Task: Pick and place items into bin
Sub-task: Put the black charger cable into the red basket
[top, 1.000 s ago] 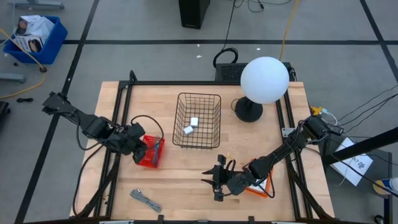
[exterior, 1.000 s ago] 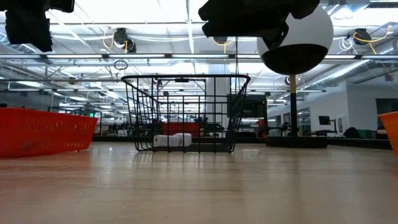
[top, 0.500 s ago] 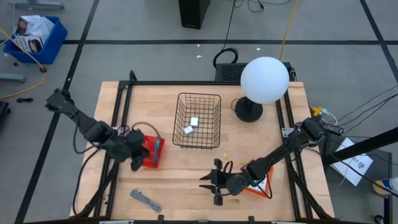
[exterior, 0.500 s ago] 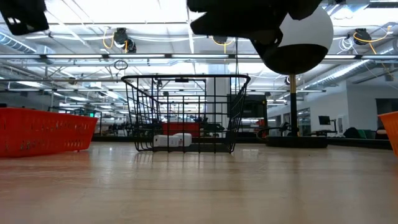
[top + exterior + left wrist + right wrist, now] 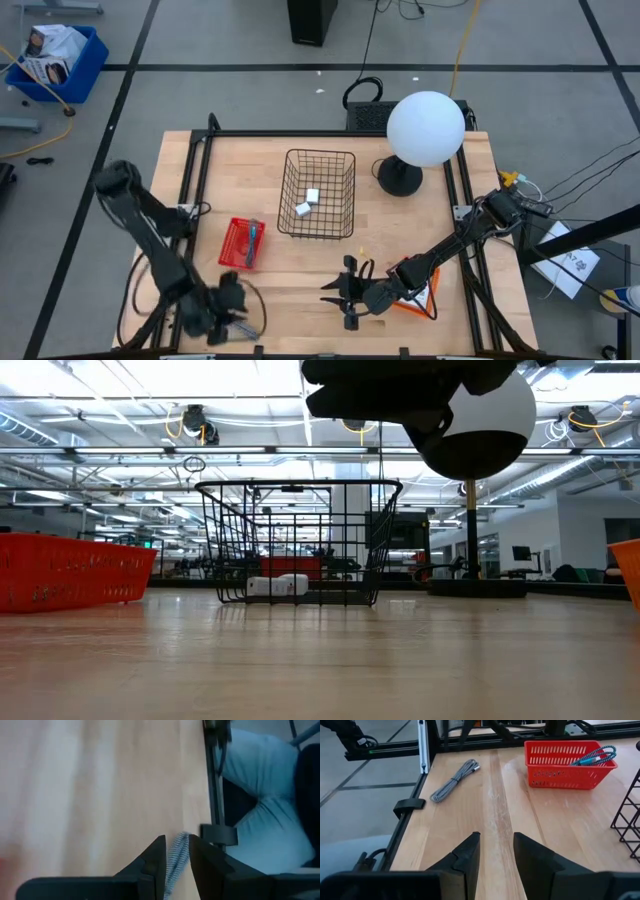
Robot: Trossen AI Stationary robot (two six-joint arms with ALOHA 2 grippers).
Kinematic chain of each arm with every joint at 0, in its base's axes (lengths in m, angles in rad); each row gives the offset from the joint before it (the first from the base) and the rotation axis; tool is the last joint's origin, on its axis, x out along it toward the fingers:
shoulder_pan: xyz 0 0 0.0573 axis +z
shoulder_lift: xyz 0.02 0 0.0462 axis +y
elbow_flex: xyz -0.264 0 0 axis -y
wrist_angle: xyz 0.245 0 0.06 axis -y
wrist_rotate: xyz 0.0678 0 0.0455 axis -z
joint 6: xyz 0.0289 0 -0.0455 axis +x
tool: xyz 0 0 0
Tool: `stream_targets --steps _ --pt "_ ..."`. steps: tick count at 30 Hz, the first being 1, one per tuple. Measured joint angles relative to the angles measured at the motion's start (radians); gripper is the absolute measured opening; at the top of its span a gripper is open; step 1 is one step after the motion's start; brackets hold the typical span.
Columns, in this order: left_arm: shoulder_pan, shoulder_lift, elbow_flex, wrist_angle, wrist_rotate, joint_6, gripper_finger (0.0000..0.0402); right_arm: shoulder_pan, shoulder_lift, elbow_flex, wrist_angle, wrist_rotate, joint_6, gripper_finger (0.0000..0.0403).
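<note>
1. Left gripper: fingers parted a little, nothing held; it is poised at the near left table edge, the grey braided cable bundle lying just ahead between its fingertips.
2. Step judged: grasping the bundle. The fingers are best set astride its middle and lowered to the wooden table before closing.
3. Right gripper: slightly open, empty, waiting near the front edge.
4. Black wire basket: well beyond both grippers; two small white blocks lie inside.
5. Red plastic tray: its teal cord is shown clearly in the right wrist view and the high view.
6. The low view alone shows the basket's height.
</note>
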Motion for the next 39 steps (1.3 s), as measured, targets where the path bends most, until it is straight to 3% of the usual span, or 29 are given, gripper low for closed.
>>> stream_targets --steps 5,13,39 --pt "-0.037 0.174 0.0 0.163 0.003 -0.067 0.0088 0.0 0.0 0.0 -0.002 0.0 0.0 0.0111" --pt "-0.043 0.299 0.0 0.202 0.009 -0.119 0.0089 -0.007 0.0 0.0 -0.007 0.001 0.008 0.0106" --pt "-0.05 0.296 0.0 0.247 0.035 -0.199 0.0089 -0.02 0.034 0.0 -0.002 -0.002 0.031 0.0105"
